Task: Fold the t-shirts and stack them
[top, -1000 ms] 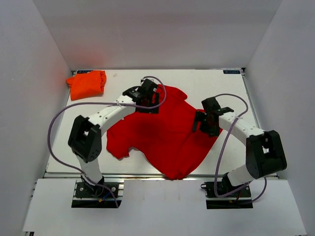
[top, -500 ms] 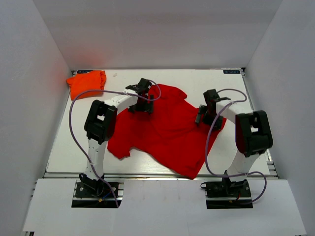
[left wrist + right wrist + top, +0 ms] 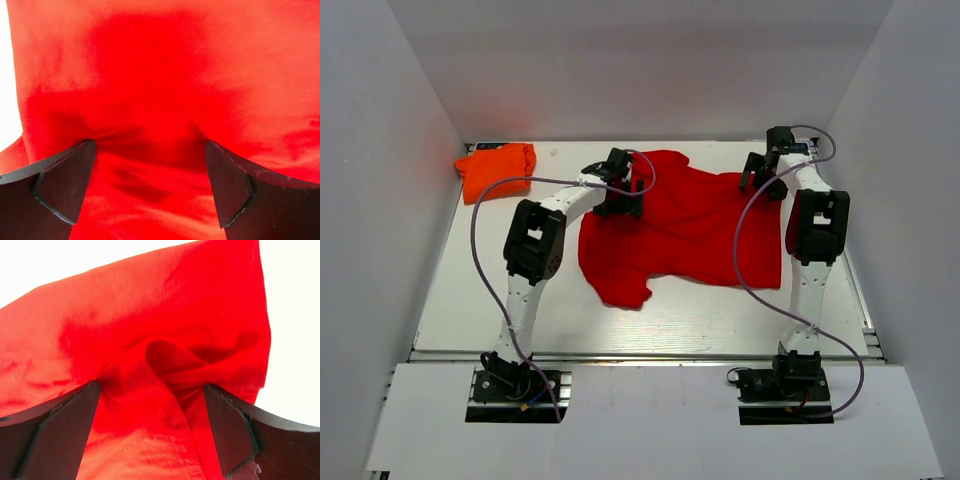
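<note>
Worktop (image 3: 470, 290): white, boxed in by plain white walls.
Orange t-shirt (image 3: 497, 170): a folded bundle in the far left corner, well apart from both arms.
Red t-shirt (image 3: 685, 235): spread over the far middle and right, rumpled, not yet folded.
Left hand (image 3: 620, 195): on the red shirt's far left edge, released, fingers apart with cloth puckered between them.
Right hand (image 3: 765, 175): at the shirt's far right corner, released, a raised fold standing between its fingers.
Step, by my judgement: laying the red shirt flat before the first fold.
Risk: closing on the puckers may catch two layers, so a fold drags crooked.
Risk: the right arm is at full reach, so a pull could slip off.
</note>
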